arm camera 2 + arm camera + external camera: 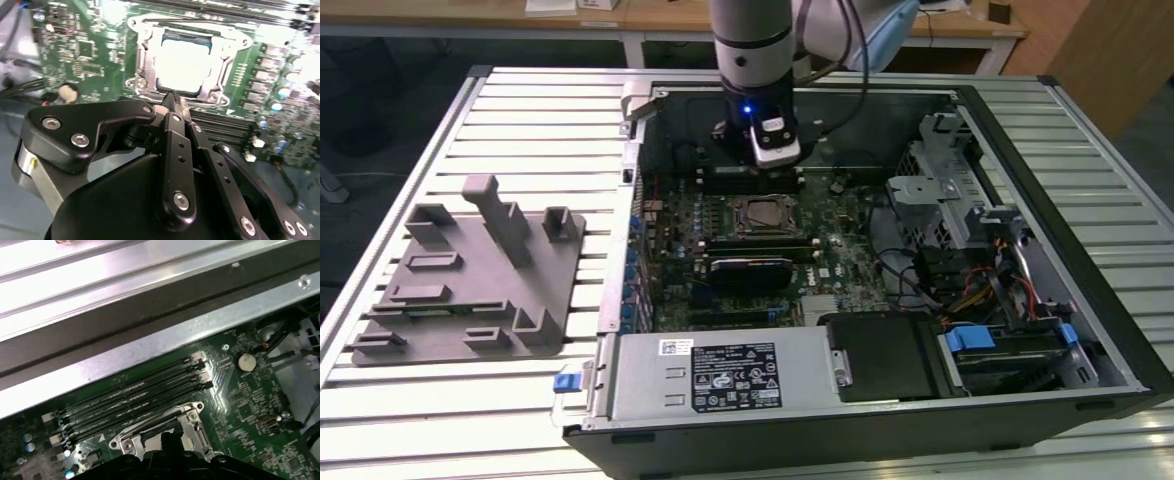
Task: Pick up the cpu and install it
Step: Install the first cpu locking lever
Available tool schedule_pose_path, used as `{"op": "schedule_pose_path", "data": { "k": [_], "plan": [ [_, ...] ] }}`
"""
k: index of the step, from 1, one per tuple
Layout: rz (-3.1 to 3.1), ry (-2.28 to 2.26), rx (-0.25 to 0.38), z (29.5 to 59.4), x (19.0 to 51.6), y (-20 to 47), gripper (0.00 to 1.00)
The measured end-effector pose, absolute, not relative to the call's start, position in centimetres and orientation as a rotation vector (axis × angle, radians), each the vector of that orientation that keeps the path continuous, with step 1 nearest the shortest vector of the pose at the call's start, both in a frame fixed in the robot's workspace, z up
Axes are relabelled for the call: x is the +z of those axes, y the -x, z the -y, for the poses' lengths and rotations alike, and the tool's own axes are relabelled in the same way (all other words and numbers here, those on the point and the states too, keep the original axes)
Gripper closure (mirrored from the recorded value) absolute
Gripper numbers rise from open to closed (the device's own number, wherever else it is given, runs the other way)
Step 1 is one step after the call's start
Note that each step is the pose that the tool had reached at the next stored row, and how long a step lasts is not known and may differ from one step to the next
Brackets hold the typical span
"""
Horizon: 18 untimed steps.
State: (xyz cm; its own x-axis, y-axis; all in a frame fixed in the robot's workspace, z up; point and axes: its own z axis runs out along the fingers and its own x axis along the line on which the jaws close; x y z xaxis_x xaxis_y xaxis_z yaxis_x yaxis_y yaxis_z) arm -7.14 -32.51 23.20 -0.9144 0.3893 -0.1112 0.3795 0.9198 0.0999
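Currently: cpu seated in socket, gripper clear of it.

From my remote station I note the cpu lying flat inside the motherboard socket frame, just beyond the gripper tips. The gripper's fingers are pressed together, clenched on nothing. Memory slots run beside the socket inside the computer case.

Sitting on a slatted metal table: a grey plastic fixture tray over on the exterior view's left, and an open computer case taking up the middle and the exterior view's right. Lying flat, both of them, just beside each other, with bare slats showing along the near edge.
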Motion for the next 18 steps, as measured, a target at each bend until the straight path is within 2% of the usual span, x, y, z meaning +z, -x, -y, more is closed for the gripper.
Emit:
{"op": "schedule_pose_path", "data": {
  "k": [6, 18],
  "plan": [
    [-3.039, -0.614, 0.076, 32.5, 23.2, 6.0, 0.89],
    [-3.062, -0.519, 0.075, 32.5, 23.2, 5.9, 0.89]
  ]
}}
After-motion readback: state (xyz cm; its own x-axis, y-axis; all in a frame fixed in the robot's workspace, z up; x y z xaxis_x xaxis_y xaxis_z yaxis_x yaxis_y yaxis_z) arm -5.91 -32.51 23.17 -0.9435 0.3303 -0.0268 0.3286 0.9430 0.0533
